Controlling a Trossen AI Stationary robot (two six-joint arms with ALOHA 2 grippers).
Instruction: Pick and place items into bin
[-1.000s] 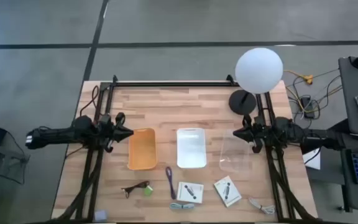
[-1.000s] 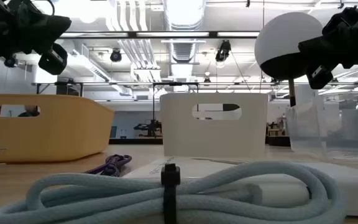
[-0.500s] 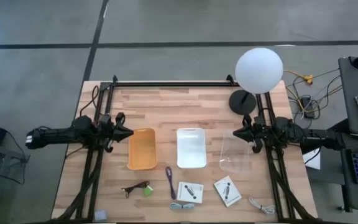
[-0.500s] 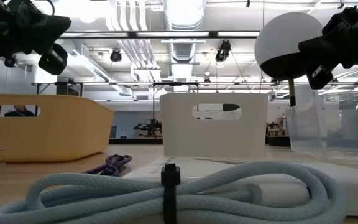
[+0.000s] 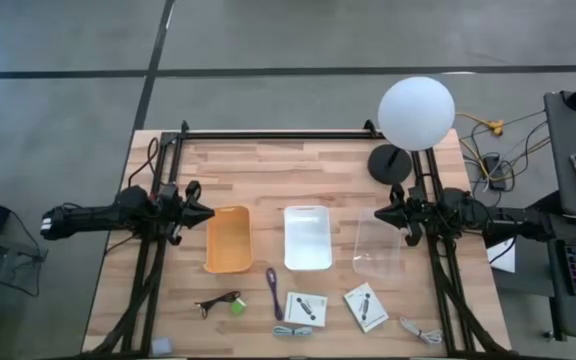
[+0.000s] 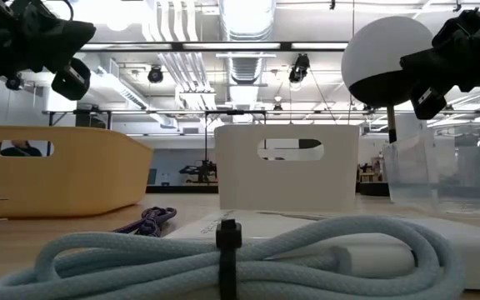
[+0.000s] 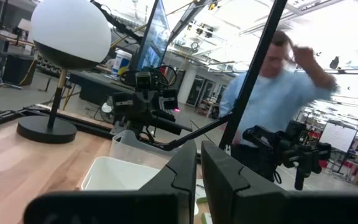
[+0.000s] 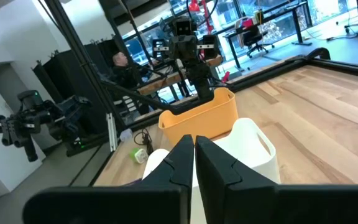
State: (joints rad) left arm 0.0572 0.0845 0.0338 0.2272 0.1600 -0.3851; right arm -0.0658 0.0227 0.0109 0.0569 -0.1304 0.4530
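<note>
The items lie along the table's near edge in the high view: a dark cable (image 5: 218, 300), a tiny green block (image 5: 238, 308), a purple strap (image 5: 272, 289), two white cards (image 5: 306, 308) (image 5: 366, 306) and two grey cables (image 5: 292, 330) (image 5: 420, 330). One coiled grey cable (image 6: 240, 250) fills the low view's foreground. My left gripper (image 5: 203, 213) hovers shut beside the orange bin (image 5: 228, 239), on its left. My right gripper (image 5: 378, 215) hovers shut over the clear bin's (image 5: 379, 247) far end. A white bin (image 5: 307, 238) stands between the other two bins.
A globe lamp (image 5: 417, 113) stands on its round base (image 5: 391, 163) at the table's far right. A dark frame rail (image 5: 278, 134) runs along the far edge. A small grey object (image 5: 161, 345) sits at the near left corner. A person (image 7: 272, 93) stands beyond the table.
</note>
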